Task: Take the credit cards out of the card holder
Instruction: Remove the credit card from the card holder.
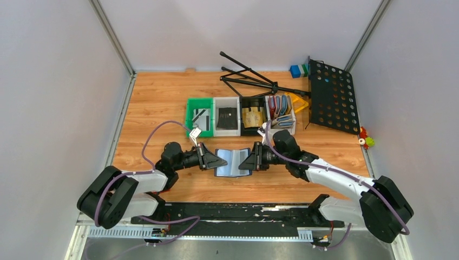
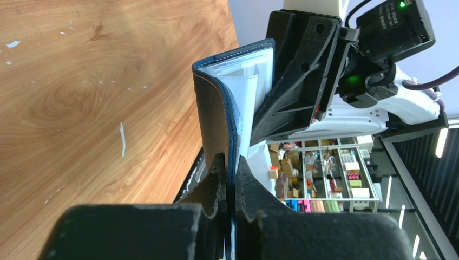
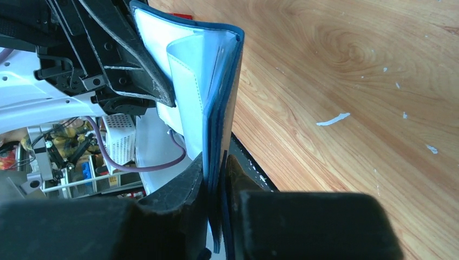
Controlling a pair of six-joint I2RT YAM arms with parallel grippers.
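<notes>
**Top view with 2 wrist views.** We see the navy card holder [image 1: 233,163] spread open between the 2 arms. It lies midway between the desk's left and right edges and nearer the near edge than the far one. Its pale blue-grey pocketed inside faces up.

The left gripper [image 1: 218,161] takes the holder's left flap, and the left wrist view shows its jaws closed tight on the navy cover. The right gripper [image 1: 247,161] takes the right flap, and the right wrist view shows its jaws clamped likewise on the cover's edge.

The holder is held clear of the desk [image 1: 157,103], but we cannot tell whether any pocket holds a card.

A row of 4 bins stands toward the far edge:
- a green bin [image 1: 189,116] with silver-grey credit cards [image 1: 200,115]
- a white bin [image 1: 226,99] with a dark card [image 1: 227,116]
- a black bin [image 1: 253,99] with a tan-gold card [image 1: 252,117]
- a 4th bin [image 1: 293,122] with red, blue and grey holders [image 1: 280,106] standing upright

A black music stand [image 1: 331,96] lies at the far right corner.
</notes>
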